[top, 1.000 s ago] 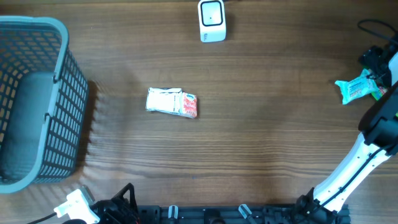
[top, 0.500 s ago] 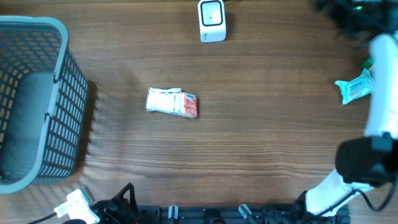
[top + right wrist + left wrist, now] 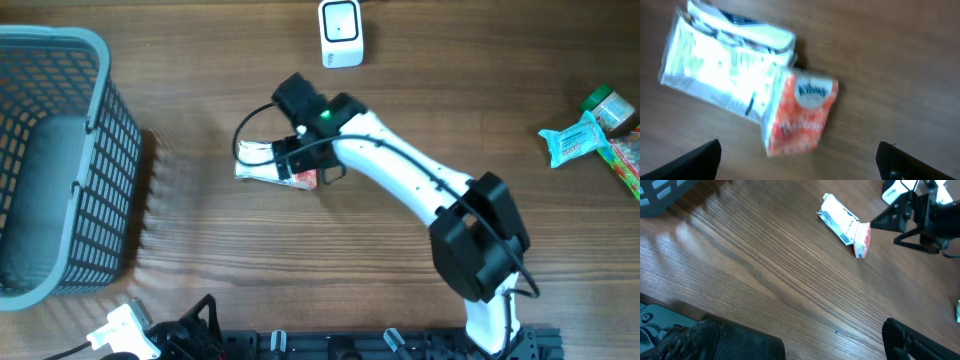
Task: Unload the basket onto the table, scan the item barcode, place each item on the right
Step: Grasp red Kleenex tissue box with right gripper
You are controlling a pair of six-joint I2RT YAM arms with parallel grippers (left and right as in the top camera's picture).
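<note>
Tissue pack is lying flat on the wooden table, mid-table, well apart from the white scanner sitting at the far edge. Right gripper is hovering right over the pack's orange end, jaws spread wide, nothing held. Overhead is partly hiding that end under the arm; the right wrist view is showing the pack in full, though blurred, with Kleenex print on the orange end, a white printed panel beside it, and the right gripper with its fingertips standing off at the bottom corners, clear of the pack. Left wrist view is giving a side angle: the pack is lying with a barcode strip facing up on its white side, which overhead is not resolving, and the right gripper is sitting just beside the orange end; contact cannot be told there. Left gripper is parked raised at the near edge, jaws wide apart, empty. Overhead is showing the grey basket at the left and a teal packet at the far right.
</note>
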